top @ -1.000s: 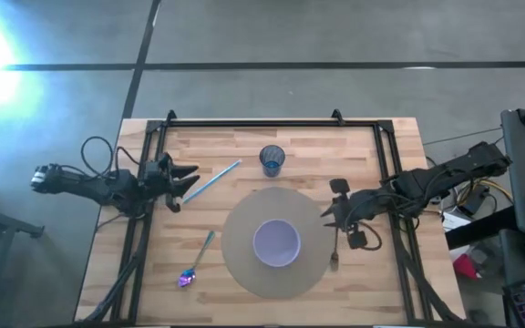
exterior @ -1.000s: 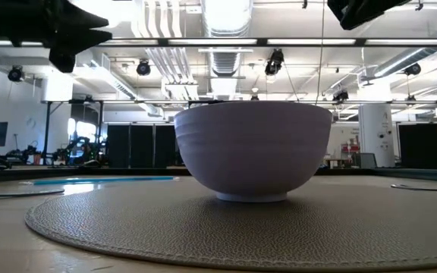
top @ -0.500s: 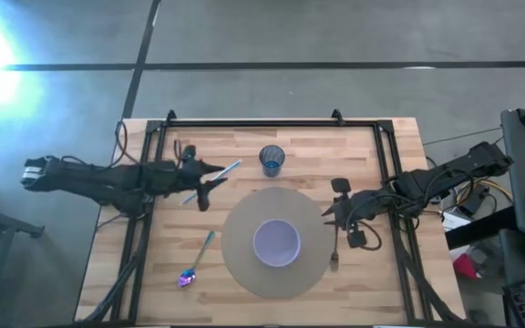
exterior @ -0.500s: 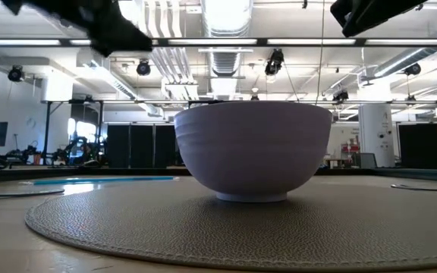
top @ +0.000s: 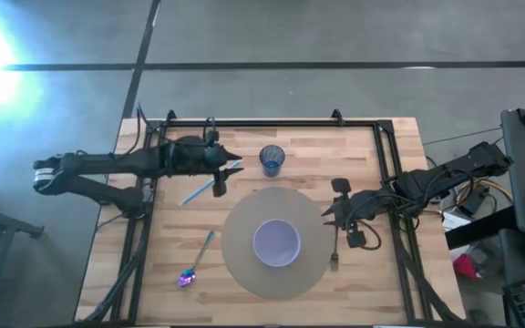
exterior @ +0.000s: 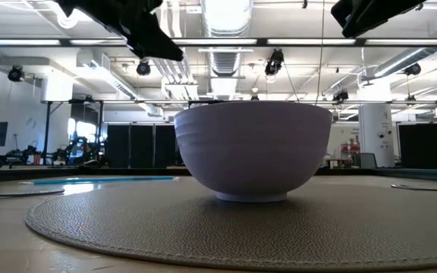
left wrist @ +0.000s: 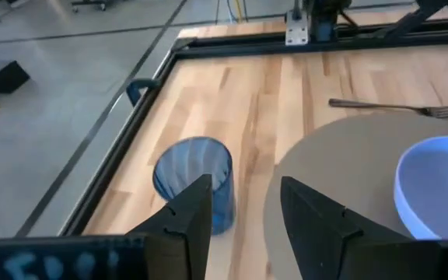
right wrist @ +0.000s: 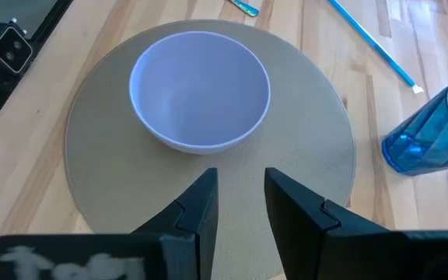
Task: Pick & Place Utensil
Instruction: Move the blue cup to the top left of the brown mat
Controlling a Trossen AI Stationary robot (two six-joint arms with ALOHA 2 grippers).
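Your left gripper (top: 230, 169) is over the table just beside the blue cup (top: 272, 159), fingers apart and empty, with the blue straw (top: 210, 182) lying under it. Your right gripper (top: 327, 215) hangs at the mat's (top: 244, 269) right edge, fingers narrowly apart, nothing held. Fork (top: 334, 248) lies beside that edge, spoon (top: 196, 261) left of the mat, bowl (top: 275, 242) on it.

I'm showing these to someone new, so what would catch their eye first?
Probably the pale bowl sitting mid-table on a round mat, filling the low view. Next, the left gripper, open and empty, hovering beside the blue cup near the table's far edge, above a blue straw. The right gripper waits at the mat's right edge, over a fork.
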